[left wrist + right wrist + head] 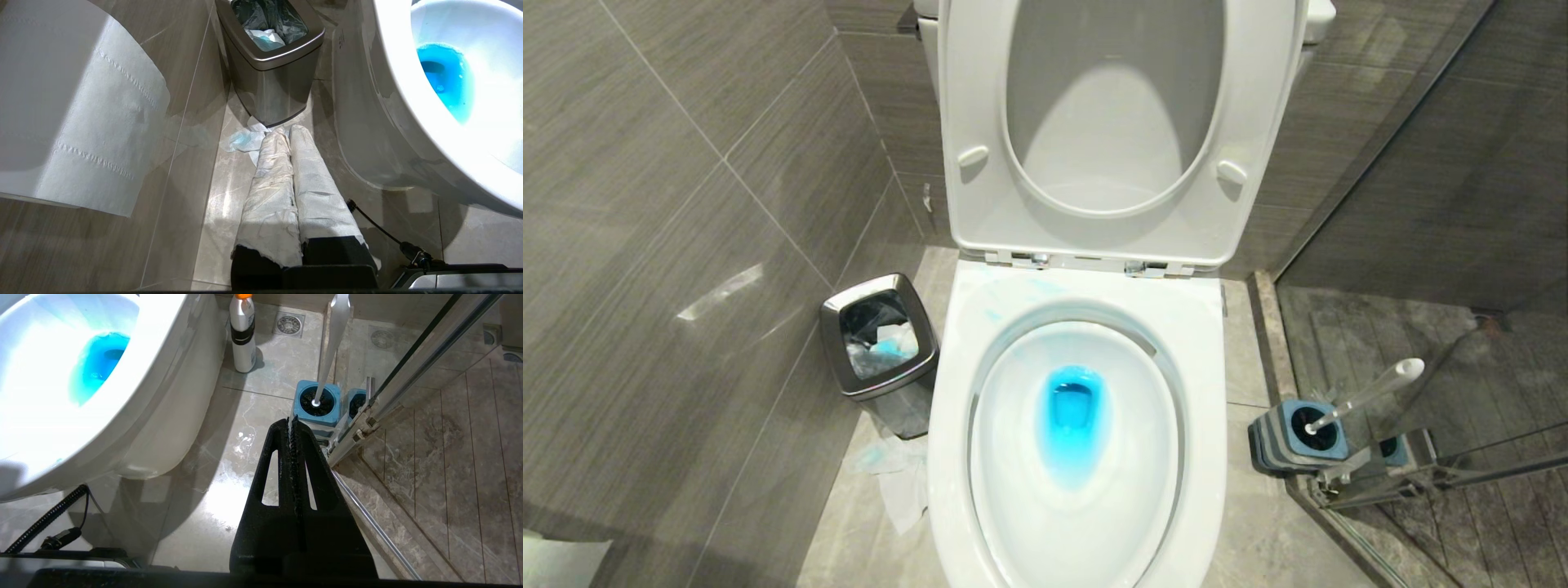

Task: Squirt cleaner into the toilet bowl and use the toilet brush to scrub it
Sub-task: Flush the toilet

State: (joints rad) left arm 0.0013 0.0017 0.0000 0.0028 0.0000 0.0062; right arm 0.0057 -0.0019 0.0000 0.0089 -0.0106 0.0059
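Grey tile all round, and the toilet bowl (1078, 457) sits dead centre, seat up, cleaner (1072, 412) already pooled vivid blue in the water. So scrubbing looks next. Over on the robot's right, on the floor by the glass partition, stands the toilet brush (1368, 394), handle leaning up and away from the bowl. The right gripper (292, 425) is plainly the nearer one, jaws pressed together, empty, aimed at the holder (318, 404) just beyond. The left gripper (288, 136), wrapped in tissue and closed, hangs near the steel bin (271, 61).
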